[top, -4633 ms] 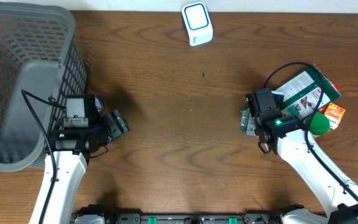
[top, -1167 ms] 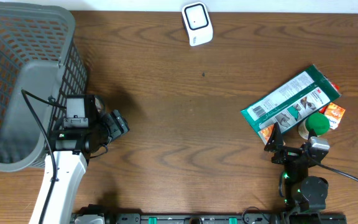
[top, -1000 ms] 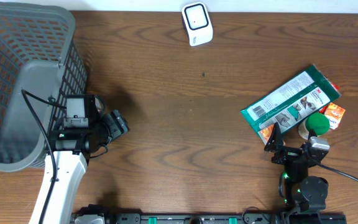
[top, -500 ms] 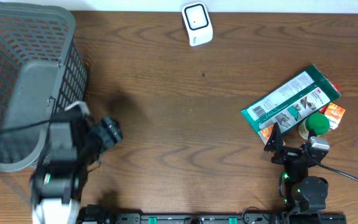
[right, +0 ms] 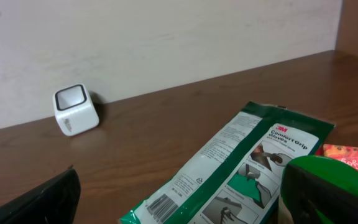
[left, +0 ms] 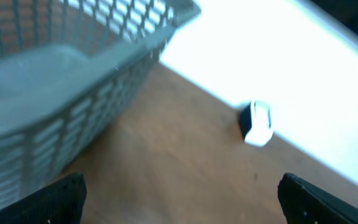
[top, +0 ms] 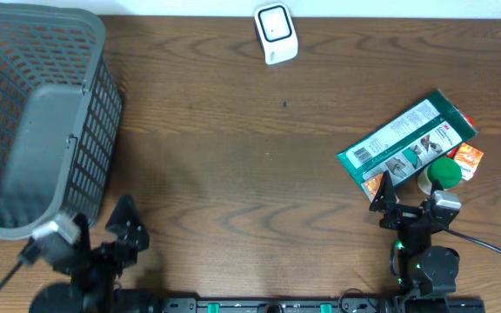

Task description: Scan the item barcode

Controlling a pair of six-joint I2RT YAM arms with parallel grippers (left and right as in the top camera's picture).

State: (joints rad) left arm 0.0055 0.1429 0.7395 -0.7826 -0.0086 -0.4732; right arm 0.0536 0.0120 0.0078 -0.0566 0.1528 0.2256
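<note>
The right claw (top: 411, 205) stands spread wide with nothing between its fingers, raised above the near edge of the surface (top: 259, 165), just short of the green packet (top: 407, 139). The left claw (top: 129, 228) is also spread and empty, at the near left corner beside the basket (top: 24, 104).

The packet lies flat near the right edge, partly over an orange packet (top: 468, 160) and close against a green-capped bottle (top: 446, 172). Its barcode (right: 160, 204) faces up at the end nearest the right claw.

Trouble is likely at the pickup. A thin, glossy packet lying flat gives little to pinch and may slide away, nudging the bottle or dragging the orange packet. Gripping the near end could also cover the barcode. The scanner (top: 276, 33) sits well apart at the far edge, so a loose hold could let the packet droop or drop on the way.
</note>
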